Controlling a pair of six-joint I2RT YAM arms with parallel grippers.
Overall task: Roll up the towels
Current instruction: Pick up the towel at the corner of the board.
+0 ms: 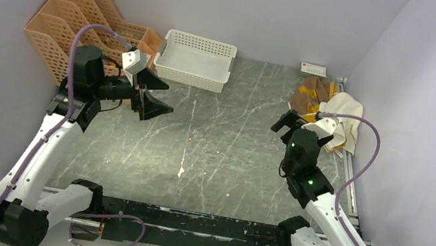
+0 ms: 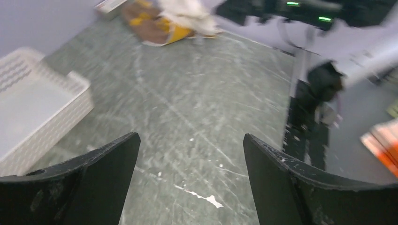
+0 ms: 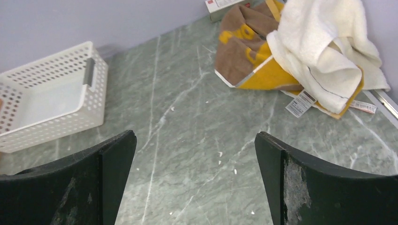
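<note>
the white plastic lattice basket point(image 1: 199, 42) sits at the far side of the grey-green marbled table top point(image 1: 216, 156), with nothing visible inside it. the two towels lie well to the right of the basket, far from it, in the far right corner of the table. the brown cloth towel with mustard-yellow patches point(image 1: 309, 95) is the one nearer the basket, loosely crumpled and unrolled. the cream-white cloth towel point(image 1: 346, 118) lies on the brown towel's side away from the basket, draped partly over it and just as loose. in the right wrist view the cream-white towel point(image 3: 324, 42) covers the brown one's point(image 3: 244, 42) right part, and small white labels point(image 3: 300, 103) stick out from under the heap.

the left gripper point(image 1: 164, 97) hangs just in front of the basket's near left corner, its two black fingers spread wide with nothing between them; its own camera shows bare table in the gap point(image 2: 191, 140) and the basket point(image 2: 70, 79) off to the left.

the right gripper point(image 1: 287, 118) is to the right of the basket, between it and the towels, close to the brown one but not touching it. its fingers also stand wide apart and empty point(image 3: 195, 138).

an orange lattice file rack point(image 1: 79, 10) stands left of the basket, and a small white box point(image 1: 313, 69) lies to the basket's right, behind the towels.
</note>
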